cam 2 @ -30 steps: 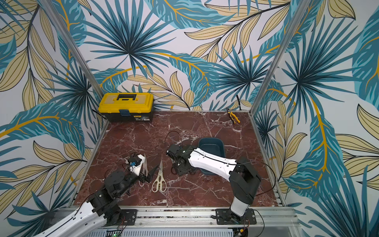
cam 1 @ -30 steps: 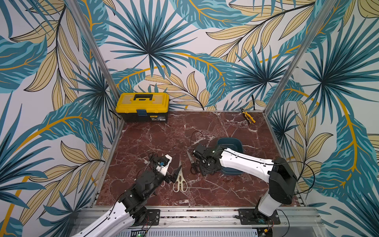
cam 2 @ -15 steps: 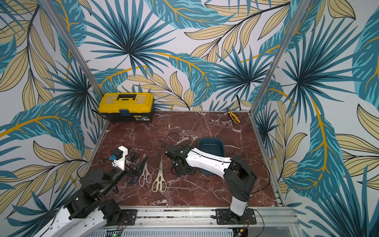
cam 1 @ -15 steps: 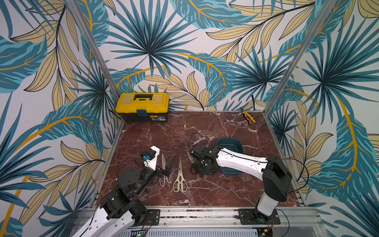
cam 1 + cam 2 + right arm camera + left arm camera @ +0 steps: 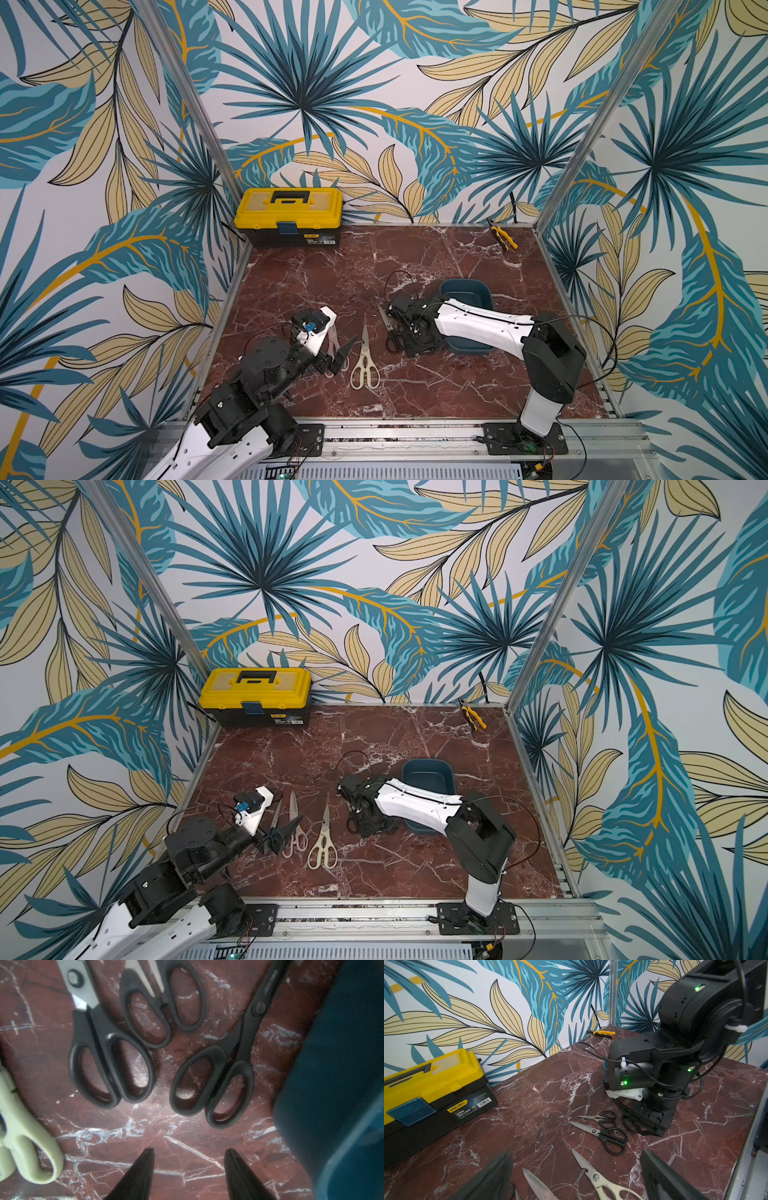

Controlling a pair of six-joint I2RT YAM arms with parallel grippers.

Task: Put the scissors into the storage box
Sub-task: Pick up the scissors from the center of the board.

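The dark teal storage box [image 5: 465,286] [image 5: 342,1064] stands at centre right, its near part hidden by my right arm. Three black-handled scissors [image 5: 110,1059] [image 5: 162,1007] [image 5: 224,1076] lie flat on the marble beside it. My right gripper [image 5: 189,1153] hangs open low over bare marble, just short of their handles. Cream kitchen shears [image 5: 365,365] [image 5: 598,1178] and pale pink-handled scissors [image 5: 296,829] lie further left. My left gripper [image 5: 336,357] [image 5: 576,1165] is wide open above those two and holds nothing.
A yellow-and-black toolbox [image 5: 289,216] sits in the back left corner. Small yellow-handled pliers [image 5: 503,239] lie at the back right. Patterned walls with metal posts close off three sides. A metal rail [image 5: 395,430] runs along the front edge.
My left arm drew back and rose, which uncovered the pink-handled scissors. The right gripper's jaws narrowed a little and its elbow shifted slightly left. No scissors moved.
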